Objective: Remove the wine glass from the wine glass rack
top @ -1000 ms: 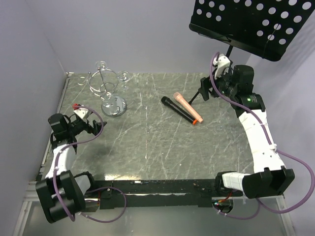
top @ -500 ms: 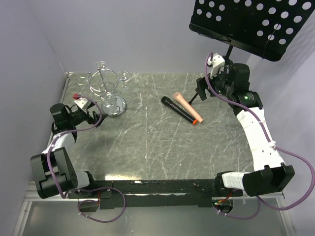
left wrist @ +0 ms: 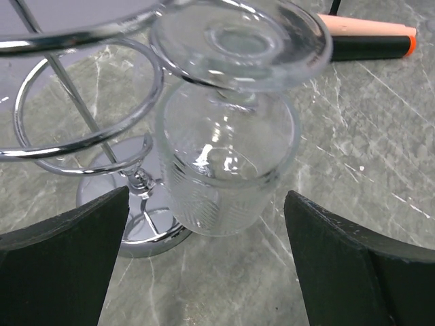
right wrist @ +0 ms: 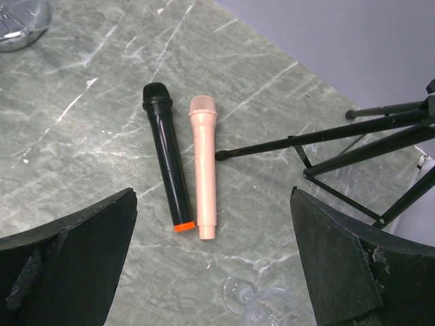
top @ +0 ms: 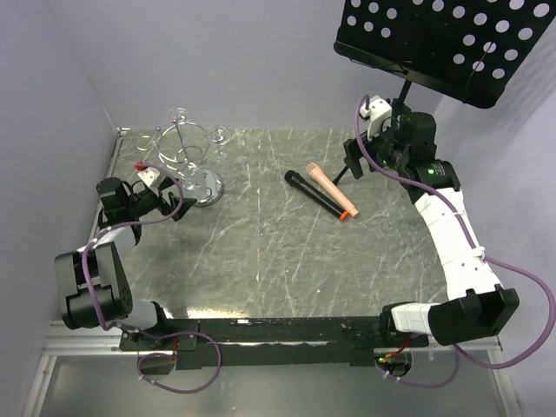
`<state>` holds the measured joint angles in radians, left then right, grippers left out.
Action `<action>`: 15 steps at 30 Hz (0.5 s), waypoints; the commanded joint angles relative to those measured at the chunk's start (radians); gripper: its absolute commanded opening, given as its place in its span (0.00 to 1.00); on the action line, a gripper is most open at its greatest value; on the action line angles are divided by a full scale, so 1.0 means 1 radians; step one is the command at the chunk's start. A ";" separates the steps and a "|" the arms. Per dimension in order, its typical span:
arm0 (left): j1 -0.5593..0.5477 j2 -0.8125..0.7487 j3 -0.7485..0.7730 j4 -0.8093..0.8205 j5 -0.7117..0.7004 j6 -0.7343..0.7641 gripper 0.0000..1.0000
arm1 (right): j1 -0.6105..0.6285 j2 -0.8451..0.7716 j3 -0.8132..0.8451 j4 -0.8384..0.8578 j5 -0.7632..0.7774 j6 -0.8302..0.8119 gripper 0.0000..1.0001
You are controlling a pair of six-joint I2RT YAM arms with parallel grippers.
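Note:
The chrome wine glass rack [top: 201,187] stands at the table's back left, its looping arms carrying clear glasses. In the left wrist view a wine glass [left wrist: 228,173] hangs upside down from a rack ring [left wrist: 87,146], foot up, bowl above the mirror base [left wrist: 146,234]. My left gripper [top: 176,207] [left wrist: 207,272] is open just before that bowl, one finger [left wrist: 61,265] on each side and apart from it. My right gripper [top: 356,155] [right wrist: 214,272] is open above the table at the back right, holding nothing.
A black microphone [top: 306,188] [right wrist: 166,156] and a peach one [top: 332,191] [right wrist: 204,166] lie side by side mid-table. A black tripod music stand [top: 443,39] rises at the back right, legs [right wrist: 353,159] near my right gripper. Another clear stemmed glass [right wrist: 262,302] shows below that gripper.
My left arm has swung toward the back and right, bringing its open gripper up to the rack. My right gripper has shifted slightly left.

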<state>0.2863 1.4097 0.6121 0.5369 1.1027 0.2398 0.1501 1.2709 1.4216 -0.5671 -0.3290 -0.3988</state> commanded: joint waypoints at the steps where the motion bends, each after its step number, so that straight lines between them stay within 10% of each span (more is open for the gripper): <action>1: -0.001 0.015 0.063 0.083 0.043 -0.040 1.00 | 0.009 0.010 0.054 -0.011 0.027 -0.020 1.00; 15: -0.042 0.080 0.078 0.215 0.039 -0.123 0.96 | 0.032 0.067 0.114 -0.017 0.041 -0.023 1.00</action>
<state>0.2543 1.4723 0.6430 0.6548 1.1122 0.1513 0.1665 1.3319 1.4746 -0.5972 -0.2985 -0.4141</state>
